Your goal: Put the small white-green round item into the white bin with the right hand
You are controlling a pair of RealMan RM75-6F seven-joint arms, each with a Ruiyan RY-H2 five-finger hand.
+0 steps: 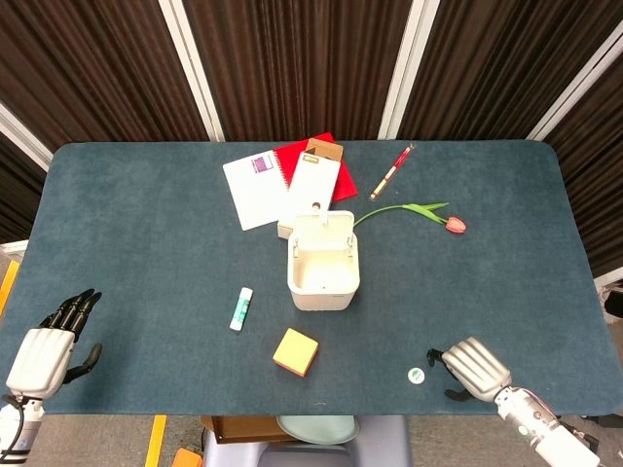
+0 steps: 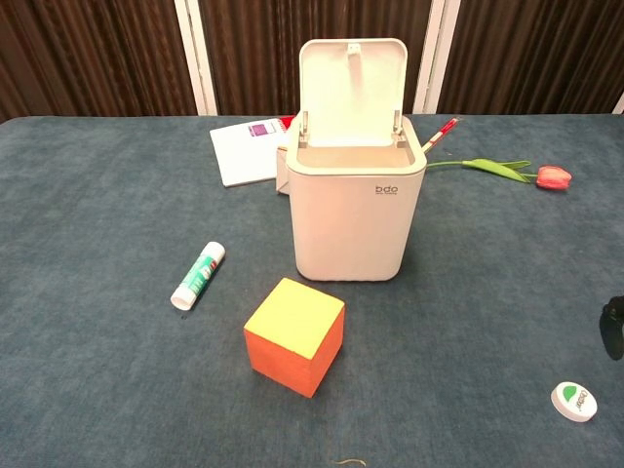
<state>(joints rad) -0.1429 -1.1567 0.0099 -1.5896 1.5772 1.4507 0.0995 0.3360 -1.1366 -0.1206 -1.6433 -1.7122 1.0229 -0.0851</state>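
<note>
Right hand (image 1: 471, 367) hovers empty, fingers spread, just beside the small white-green round item (image 1: 416, 375); next, pinch it.

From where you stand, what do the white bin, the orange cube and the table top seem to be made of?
White bin: probably plastic, smooth and matte, with a moulded hinged lid. Orange cube: possibly a block of sticky notes, with a flat yellow top; hard to tell. Table: covered in dark blue-green fabric, felt or short carpet by its fuzzy, dull texture.
</note>
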